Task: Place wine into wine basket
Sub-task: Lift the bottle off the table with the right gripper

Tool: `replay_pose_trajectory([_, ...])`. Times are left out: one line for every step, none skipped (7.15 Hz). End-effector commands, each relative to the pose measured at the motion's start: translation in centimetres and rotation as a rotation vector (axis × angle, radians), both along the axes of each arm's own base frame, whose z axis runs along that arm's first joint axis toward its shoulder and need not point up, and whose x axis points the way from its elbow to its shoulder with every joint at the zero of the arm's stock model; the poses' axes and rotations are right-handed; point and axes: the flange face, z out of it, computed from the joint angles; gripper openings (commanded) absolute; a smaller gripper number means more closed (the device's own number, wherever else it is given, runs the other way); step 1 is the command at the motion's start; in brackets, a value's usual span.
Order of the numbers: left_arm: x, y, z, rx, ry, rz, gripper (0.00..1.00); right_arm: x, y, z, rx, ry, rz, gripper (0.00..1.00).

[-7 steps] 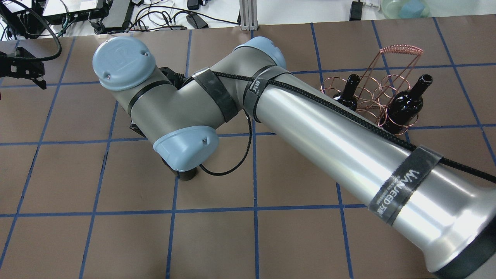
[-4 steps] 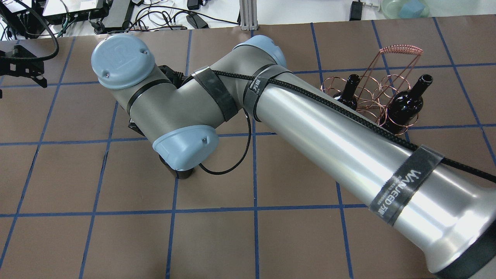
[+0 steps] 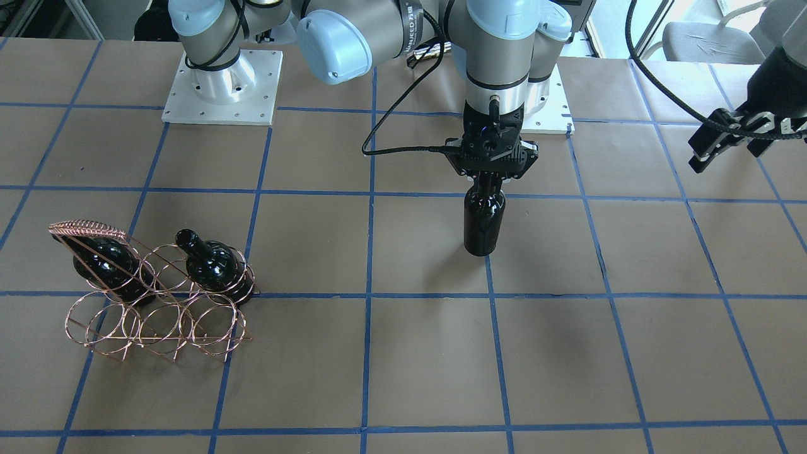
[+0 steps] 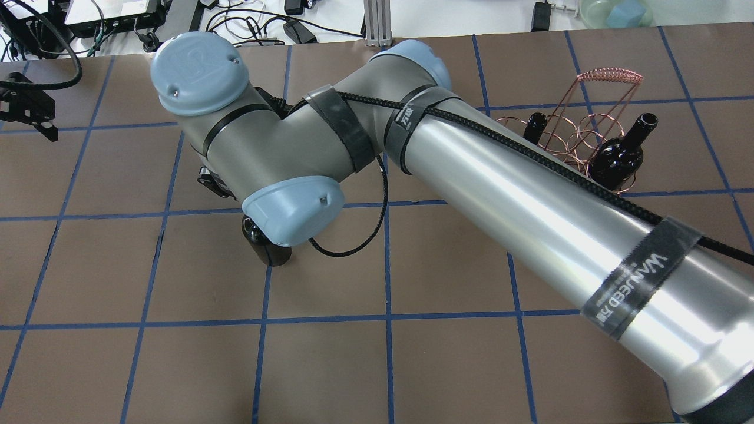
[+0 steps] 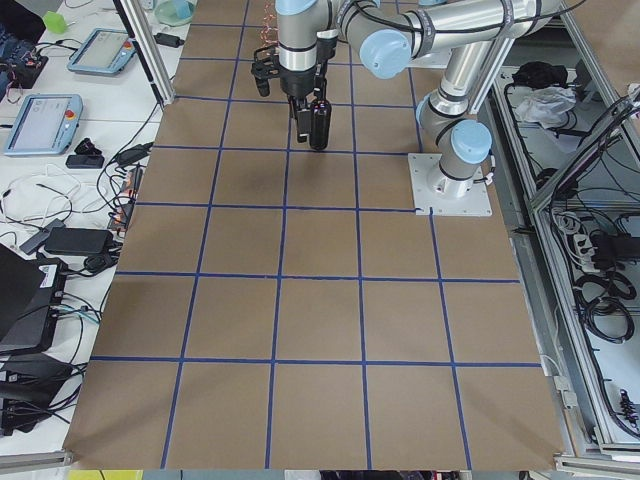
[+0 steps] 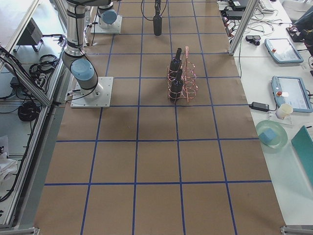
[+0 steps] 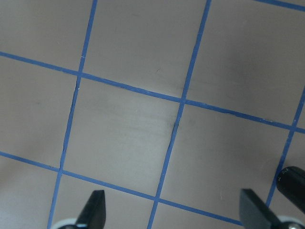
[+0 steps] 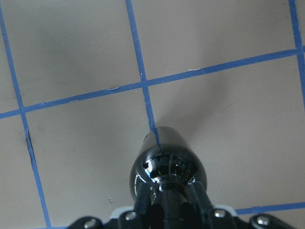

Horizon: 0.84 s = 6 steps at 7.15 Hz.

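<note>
Big brown gridded table (image 3: 410,353). The right arm (image 3: 498,57) drops straight down mid-table, and the right gripper (image 3: 487,184) is pinching the neck of the wine (image 3: 484,224), which is upright. Can't tell if it touches the table.

In the front view the wine basket (image 3: 157,321) sits well apart at 8 o'clock from it, with two other bottles (image 3: 211,265) lying in its rings. The left gripper (image 7: 171,200) is off at 2 o'clock, fingers spread with nothing between.

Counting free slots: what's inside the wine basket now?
One dark bottle and a second bottle sit in the wine basket, necks poking out; other rings look empty. Overhead, the right arm covers one bottle's body.
</note>
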Motion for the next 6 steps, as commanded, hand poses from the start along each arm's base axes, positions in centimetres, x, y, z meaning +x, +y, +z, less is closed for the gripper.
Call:
replay_pose_trajectory([-1.2,0.2,0.6,0.001,-0.003,-0.024,1.0,-3.5,-0.2,3.3,0.019,0.019,0.033,0.0])
replay_pose_trajectory([-2.4,0.5,1.3,-0.011,-0.007,-0.046,1.0,-6.8,-0.9,5.4,0.042,0.037,0.017,0.0])
replay_pose_trajectory([-3.5,-0.2,0.6,-0.005,-0.003,-0.072,1.0,-10.7,-0.4,8.3,0.066,0.066,0.061,0.0])
replay_pose_trajectory([-4.1,-0.3,0.5,-0.005,-0.005,-0.086,1.0,-14.9,-0.3,10.7,0.088,0.098,0.092,0.0])
replay_pose_trajectory([-4.3,-0.2,0.9,-0.021,-0.01,-0.089,1.0,-18.7,-1.0,12.5,0.081,0.101,0.108,0.0])
replay_pose_trajectory([-4.5,0.3,1.6,-0.031,-0.014,-0.089,1.0,-21.9,-1.5,14.2,0.056,0.107,0.141,0.0])
